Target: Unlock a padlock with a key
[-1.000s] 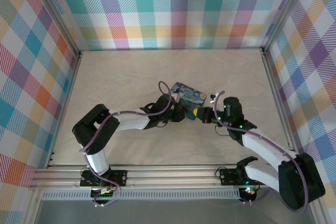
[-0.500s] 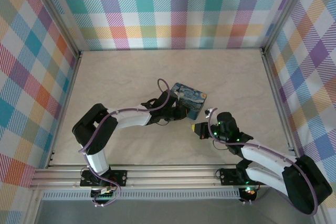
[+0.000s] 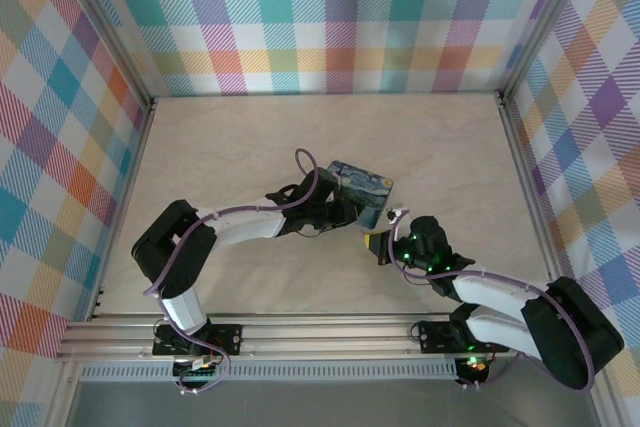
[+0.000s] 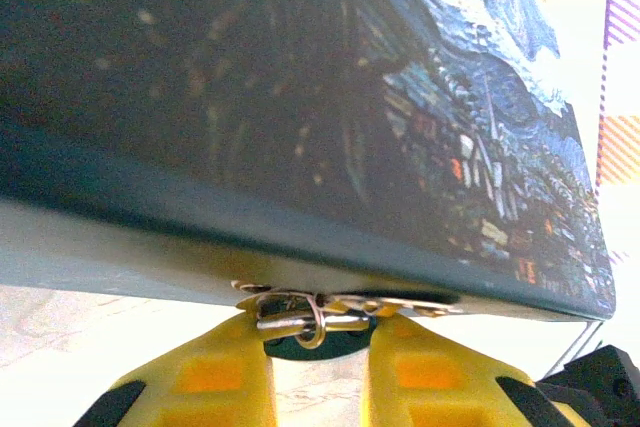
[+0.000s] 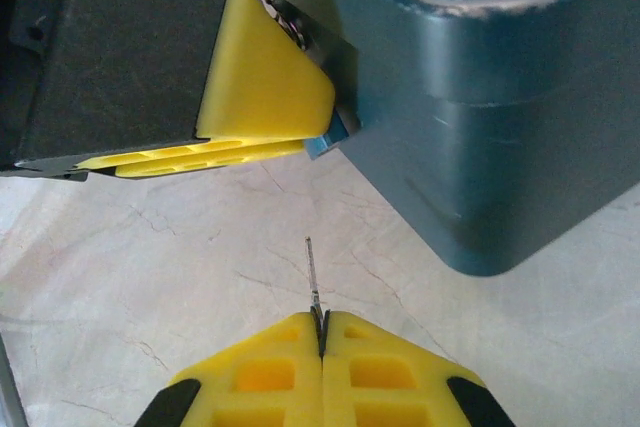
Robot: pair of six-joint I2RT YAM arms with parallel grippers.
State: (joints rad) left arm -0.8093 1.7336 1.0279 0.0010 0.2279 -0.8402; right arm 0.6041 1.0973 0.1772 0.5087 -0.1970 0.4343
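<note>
Right wrist view: right gripper (image 5: 322, 322) jaws pressed together on the key (image 5: 313, 277), a thin, stiff, light sliver pointing to 12 o'clock, likely to twist if nudged. Left gripper (image 5: 315, 132) jaws clamp the padlock (image 5: 333, 138) by its rigid body at 11 o'clock, against the tin (image 5: 480, 147)

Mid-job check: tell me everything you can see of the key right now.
The key is a thin, silvery metal sliver, seen edge-on. The right gripper pinches its lower end between shut yellow fingertips, hiding the head. The blade sticks out straight, leaning slightly left, toward the blue padlock held by the left gripper, with a clear gap between. Nothing else touches it.
</note>
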